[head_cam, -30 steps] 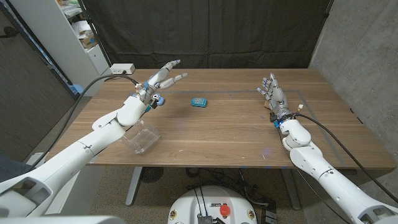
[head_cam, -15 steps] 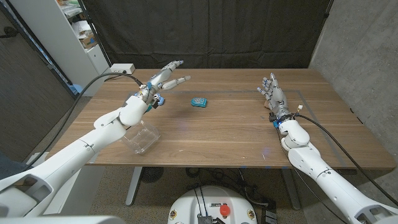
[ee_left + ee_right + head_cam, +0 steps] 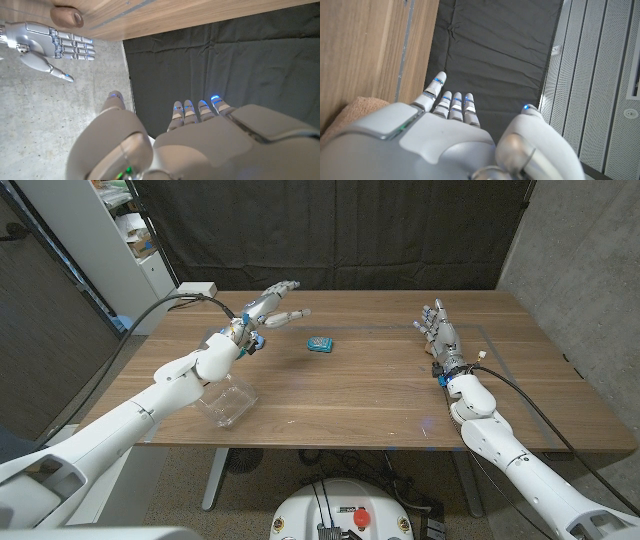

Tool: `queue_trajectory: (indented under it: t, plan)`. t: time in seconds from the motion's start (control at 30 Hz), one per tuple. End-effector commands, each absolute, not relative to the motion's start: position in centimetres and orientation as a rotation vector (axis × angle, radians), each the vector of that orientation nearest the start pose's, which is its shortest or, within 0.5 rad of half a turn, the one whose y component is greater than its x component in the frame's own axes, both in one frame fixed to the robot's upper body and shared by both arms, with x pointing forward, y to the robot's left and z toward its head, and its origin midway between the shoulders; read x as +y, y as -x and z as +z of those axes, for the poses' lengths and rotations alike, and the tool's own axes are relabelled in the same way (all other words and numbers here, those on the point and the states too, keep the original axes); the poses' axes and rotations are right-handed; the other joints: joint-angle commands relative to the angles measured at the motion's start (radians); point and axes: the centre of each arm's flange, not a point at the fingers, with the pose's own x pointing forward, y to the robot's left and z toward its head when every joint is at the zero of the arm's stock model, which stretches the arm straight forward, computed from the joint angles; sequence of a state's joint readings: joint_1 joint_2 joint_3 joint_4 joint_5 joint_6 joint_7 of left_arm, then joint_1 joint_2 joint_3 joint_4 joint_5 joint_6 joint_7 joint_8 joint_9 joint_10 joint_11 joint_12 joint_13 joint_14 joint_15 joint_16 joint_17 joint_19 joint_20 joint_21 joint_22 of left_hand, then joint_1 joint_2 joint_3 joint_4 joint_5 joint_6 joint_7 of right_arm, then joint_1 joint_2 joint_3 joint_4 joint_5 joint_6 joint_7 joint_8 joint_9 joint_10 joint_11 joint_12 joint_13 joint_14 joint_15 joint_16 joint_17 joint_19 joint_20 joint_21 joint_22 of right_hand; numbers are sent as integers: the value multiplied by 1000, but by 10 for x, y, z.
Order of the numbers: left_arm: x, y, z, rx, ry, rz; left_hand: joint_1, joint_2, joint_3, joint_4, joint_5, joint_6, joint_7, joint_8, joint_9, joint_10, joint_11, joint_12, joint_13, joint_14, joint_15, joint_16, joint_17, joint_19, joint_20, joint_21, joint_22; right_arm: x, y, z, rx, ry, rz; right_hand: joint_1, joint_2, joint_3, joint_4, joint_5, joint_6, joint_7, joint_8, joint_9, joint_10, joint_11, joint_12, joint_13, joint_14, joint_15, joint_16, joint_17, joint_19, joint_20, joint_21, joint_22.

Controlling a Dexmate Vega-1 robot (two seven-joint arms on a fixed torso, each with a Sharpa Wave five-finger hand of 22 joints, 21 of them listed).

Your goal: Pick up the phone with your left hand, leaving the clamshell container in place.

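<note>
One clamshell container is half hidden beneath the left arm.

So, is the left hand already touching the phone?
Apart. In the head view the left hand is open, and bare table shows between its fingertips and the phone.

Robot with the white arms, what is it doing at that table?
It is going for the small blue phone on the wooden table. Its left hand hovers open above the table, left of the phone, not touching it. The clear plastic clamshell container sits by the near edge, under the left arm. The right hand holds nothing.
</note>
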State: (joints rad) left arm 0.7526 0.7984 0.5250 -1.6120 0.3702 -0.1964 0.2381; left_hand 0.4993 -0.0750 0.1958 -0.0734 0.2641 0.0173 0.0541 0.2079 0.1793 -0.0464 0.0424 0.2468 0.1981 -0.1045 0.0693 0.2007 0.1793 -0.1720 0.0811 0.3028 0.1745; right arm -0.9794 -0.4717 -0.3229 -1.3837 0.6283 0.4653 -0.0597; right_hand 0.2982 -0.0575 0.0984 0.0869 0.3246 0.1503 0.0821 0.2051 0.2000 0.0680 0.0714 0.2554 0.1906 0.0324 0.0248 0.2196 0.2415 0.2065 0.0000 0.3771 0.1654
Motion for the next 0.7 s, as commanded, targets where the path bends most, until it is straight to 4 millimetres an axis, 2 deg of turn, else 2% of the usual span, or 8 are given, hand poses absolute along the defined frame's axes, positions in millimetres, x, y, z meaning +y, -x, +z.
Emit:
queue_trajectory:
  t: [0.03, 0.17, 0.3, 0.37, 0.4, 0.47, 0.57, 0.7]
  plan:
    - [239, -596, 60, -927, -1249, 5, 22, -3, 2, -11, 12, 11, 7, 10, 5, 15, -1, 7, 1, 13, 0, 7, 2, -23, -3, -6, 2, -289, -614, -58, -726, -152, 121, -2, 10, -5, -2, 7, 9, -2, 7, -1, 7, 7, 0, -1, 9, 1, 8, -1, 9, 1, -2, 2]
    - [237, -596, 61, -923, -1268, 4, 35, -8, 1, -19, 17, 6, 7, 6, 6, 24, 0, 9, 2, 25, -3, 9, 2, -7, -1, -5, 2, -288, -614, -58, -725, -152, 120, -2, 10, -5, -2, 7, 10, -2, 7, -2, 7, 8, -1, -1, 11, 1, 9, -1, 10, 2, -3, 2]
    - [237, -598, 61, -913, -1278, 14, 52, -17, -1, -30, 24, -1, 8, 2, 6, 27, -1, 7, 2, 34, 4, 9, 2, 11, 15, -4, 2, -287, -615, -57, -726, -153, 118, -1, 11, -5, -3, 7, 10, -3, 6, -2, 8, 7, -2, -1, 11, 0, 9, -2, 11, 1, -4, 2]
    - [237, -601, 61, -898, -1282, 7, 60, -26, -5, -36, 27, -5, 8, 0, 6, 28, 1, 6, 3, 38, 10, 8, 3, 23, 27, -4, 2, -287, -615, -57, -725, -153, 118, -1, 12, -5, -3, 7, 10, -4, 6, -2, 7, 7, -3, -1, 11, 1, 8, -2, 11, 2, -6, 2]
    - [237, -601, 61, -895, -1286, 12, 64, -35, -10, -40, 29, -5, 9, -1, 6, 28, 5, 6, 3, 38, 13, 7, 3, 31, 41, -4, 2, -286, -615, -57, -725, -153, 119, -1, 12, -5, -3, 7, 11, -4, 6, -2, 8, 6, -3, -1, 11, 1, 8, -2, 12, 1, -6, 2]
    - [236, -602, 61, -890, -1300, 9, 67, -41, -14, -42, 31, -4, 8, -1, 7, 31, 6, 6, 4, 41, 18, 7, 3, 38, 49, -4, 2, -286, -616, -56, -726, -154, 119, -1, 12, -6, -3, 7, 11, -5, 6, -3, 9, 8, -4, -1, 12, 0, 8, -3, 12, 2, -7, 2]
    - [236, -605, 61, -879, -1287, 6, 72, -51, -20, -47, 34, 3, 12, 0, 7, 41, 6, 8, 4, 58, 21, 11, 4, 48, 40, -6, 2, -286, -617, -56, -728, -156, 120, 0, 12, -6, -3, 7, 11, -5, 6, -3, 9, 7, -5, -1, 12, 0, 8, -3, 13, 3, -8, 2]
    - [234, -608, 63, -878, -1298, -2, 81, -59, -29, -51, 40, 32, 12, 9, 8, 72, 7, 18, 5, 82, 7, 16, 4, 68, 37, -6, 2, -285, -618, -54, -734, -156, 121, 0, 13, -6, -4, 7, 11, -7, 5, -3, 10, 8, -6, -1, 13, 0, 8, -4, 14, 3, -10, 2]
